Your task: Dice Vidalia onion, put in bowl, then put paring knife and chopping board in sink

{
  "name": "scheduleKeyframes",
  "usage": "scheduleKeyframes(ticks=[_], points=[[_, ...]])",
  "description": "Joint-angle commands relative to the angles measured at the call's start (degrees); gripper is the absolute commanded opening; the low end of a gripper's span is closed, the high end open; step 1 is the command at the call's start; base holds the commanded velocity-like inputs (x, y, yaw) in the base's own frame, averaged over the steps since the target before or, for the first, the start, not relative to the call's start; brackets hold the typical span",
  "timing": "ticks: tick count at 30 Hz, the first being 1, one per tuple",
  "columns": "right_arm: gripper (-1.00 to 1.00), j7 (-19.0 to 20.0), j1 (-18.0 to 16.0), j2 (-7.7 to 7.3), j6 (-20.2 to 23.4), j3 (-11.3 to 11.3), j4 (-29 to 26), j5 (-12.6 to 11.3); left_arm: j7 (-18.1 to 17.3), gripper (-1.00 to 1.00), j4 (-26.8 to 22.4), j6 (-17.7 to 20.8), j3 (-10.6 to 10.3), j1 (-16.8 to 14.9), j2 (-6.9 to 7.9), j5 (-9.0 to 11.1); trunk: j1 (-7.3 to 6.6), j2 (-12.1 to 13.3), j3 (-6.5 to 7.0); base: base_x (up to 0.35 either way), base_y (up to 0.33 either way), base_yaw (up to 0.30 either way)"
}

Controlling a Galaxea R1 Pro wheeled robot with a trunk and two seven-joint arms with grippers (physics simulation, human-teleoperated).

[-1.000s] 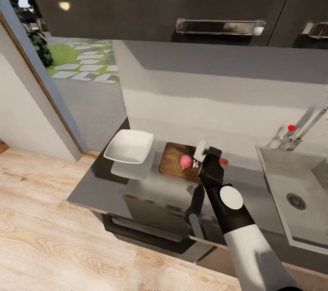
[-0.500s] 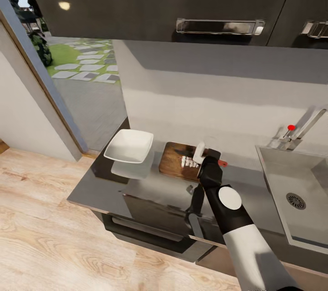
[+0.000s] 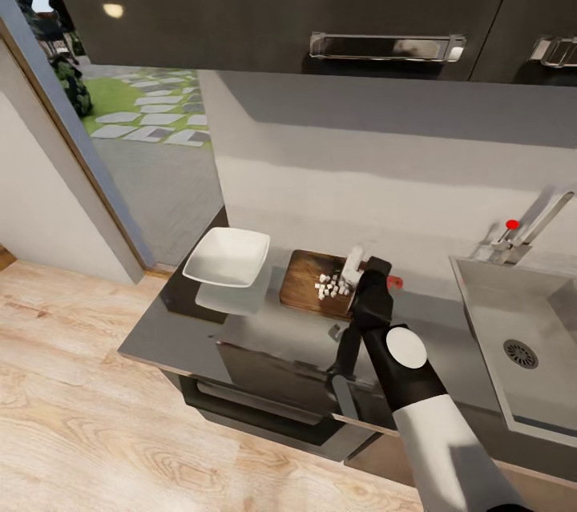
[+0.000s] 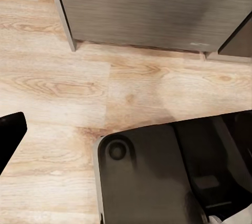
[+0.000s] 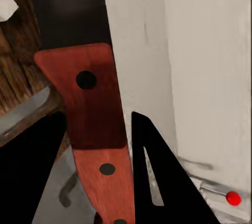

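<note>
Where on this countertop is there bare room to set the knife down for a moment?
Bare countertop lies between the chopping board and the sink, and along the front edge below the bowl. It is crowded on the board, where the diced onion sits beside the right gripper holding the paring knife.

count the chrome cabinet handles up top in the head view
2: one long chrome handle on the dark upper cabinet above the chopping board, another handle cut off at the picture's right edge, above the sink.
</note>
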Motion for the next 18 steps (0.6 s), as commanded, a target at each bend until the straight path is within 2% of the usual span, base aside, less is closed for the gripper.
scheduleKeyframes(ticks=[1,2,5,6,9,10,11,12,13,14,15,16,18], points=[[-1.00,0.15,-0.05,0.00,0.18,-0.23,-1.11,0.18,-0.22,1.00,-0.11,-0.09,0.35,0.01,-0.05,-0.37,0.04,-0.10,-0.09,0.000,0.000,0.000],[-1.00,-0.27,-0.07,0.00,0.23,-1.18,-4.10,-1.15,-0.22,1.00,-0.11,-0.09,0.35,0.04,-0.05,-0.37,0.04,-0.10,-0.09,0.000,0.000,0.000],[-1.00,-0.52,-0.08,-0.32,0.41,-6.62,-12.30,-8.54,-0.22,1.00,-0.11,-0.09,0.35,0.06,-0.05,-0.37,0.04,-0.10,-0.09,0.000,0.000,0.000],[-1.00,-0.34,-0.06,-0.44,0.37,-8.66,-14.37,-10.34,-0.22,1.00,-0.11,-0.09,0.35,0.05,-0.05,-0.37,0.04,-0.10,-0.09,0.000,0.000,0.000],[-1.00,1.06,-0.07,-0.85,0.14,-16.63,-17.84,-14.72,-0.22,1.00,-0.11,-0.09,0.35,0.04,-0.05,-0.37,0.04,-0.10,-0.09,0.000,0.000,0.000],[-1.00,2.36,-0.05,-1.78,0.11,-19.79,-18.45,-17.00,-0.22,1.00,-0.11,-0.09,0.33,0.03,-0.05,-0.37,0.04,-0.10,-0.09,0.000,0.000,0.000],[-1.00,3.74,-0.07,-3.59,0.12,-21.67,-18.84,-19.25,-0.22,1.00,-0.11,-0.09,0.29,0.04,-0.05,-0.37,0.04,-0.10,-0.09,0.000,0.000,0.000],[-1.00,4.22,-0.08,-4.71,0.20,-22.20,-19.18,-20.32,-0.22,1.00,-0.11,-0.09,0.28,0.03,-0.05,-0.37,0.04,-0.10,-0.09,0.000,0.000,0.000],[-1.00,4.75,-0.06,-7.46,0.48,-22.75,-20.01,-22.82,-0.22,1.00,-0.11,-0.09,0.27,0.02,-0.10,-0.37,0.04,-0.10,-0.09,0.000,0.000,0.000],[-1.00,4.89,-0.06,-8.92,0.64,-22.89,-20.27,-24.40,-0.22,1.00,-0.11,-0.09,0.27,0.04,-0.11,-0.37,0.04,-0.10,-0.09,0.000,0.000,0.000],[-1.00,5.02,-0.08,-10.84,1.20,-23.01,-20.49,-27.24,-0.22,1.00,-0.11,-0.09,0.27,0.04,-0.13,-0.37,0.04,-0.10,-0.09,0.000,0.000,0.000],[-1.00,5.10,-0.08,-12.97,2.85,-23.10,-20.59,-31.30,-0.22,1.00,-0.11,-0.09,0.27,0.03,-0.13,-0.37,0.04,-0.10,-0.09,0.000,0.000,0.000],[-1.00,5.20,-0.05,-15.16,5.03,-23.28,-20.61,-35.59,-0.22,1.00,-0.11,-0.09,0.26,0.02,-0.14,-0.37,0.04,-0.10,-0.09,0.000,0.000,0.000]])
